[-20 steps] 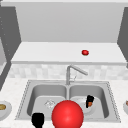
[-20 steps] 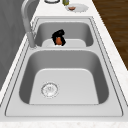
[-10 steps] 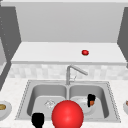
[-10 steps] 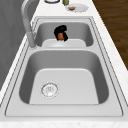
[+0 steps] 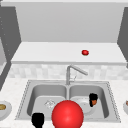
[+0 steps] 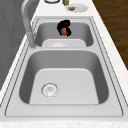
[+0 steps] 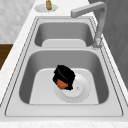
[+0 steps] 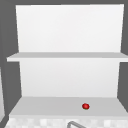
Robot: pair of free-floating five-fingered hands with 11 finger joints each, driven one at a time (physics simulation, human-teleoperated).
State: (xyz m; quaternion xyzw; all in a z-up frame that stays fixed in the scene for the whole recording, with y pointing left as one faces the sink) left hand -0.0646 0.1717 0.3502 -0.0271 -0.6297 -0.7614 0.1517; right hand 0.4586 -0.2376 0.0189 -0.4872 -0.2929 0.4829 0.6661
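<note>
White shelves (image 8: 65, 56) hang on the wall above a pale, speckled worktop (image 5: 12, 87) with a grey double sink (image 5: 25, 100) set into it. A bent grey tap (image 5: 72, 72) stands at the back of the sink, between the two bowls.

The right hand (image 5: 93, 98) is down in the right bowl of the sink. Its fingers (image 7: 63, 72) are curled round a small orange thing (image 7: 61, 84), which peeks out under them. The hand and the orange thing are just over a round white plate (image 7: 81, 91) that lies flat on the bottom of that bowl. I cannot tell if the orange thing touches the plate.

The left hand (image 5: 38, 119) hangs at the front edge of the sink, by the left bowl. I cannot tell how its fingers are. Just beside it, at the front, is a big red ball (image 5: 67, 115). The left bowl has a round metal drain (image 6: 49, 89) in its floor.

A little red thing (image 5: 85, 52) sits on the low shelf above the tap. On the worktop to the left of the sink is a small dish (image 5: 5, 110) with something brown in it. On the worktop to the right is another small dish (image 6: 79, 7) with something reddish in it.
</note>
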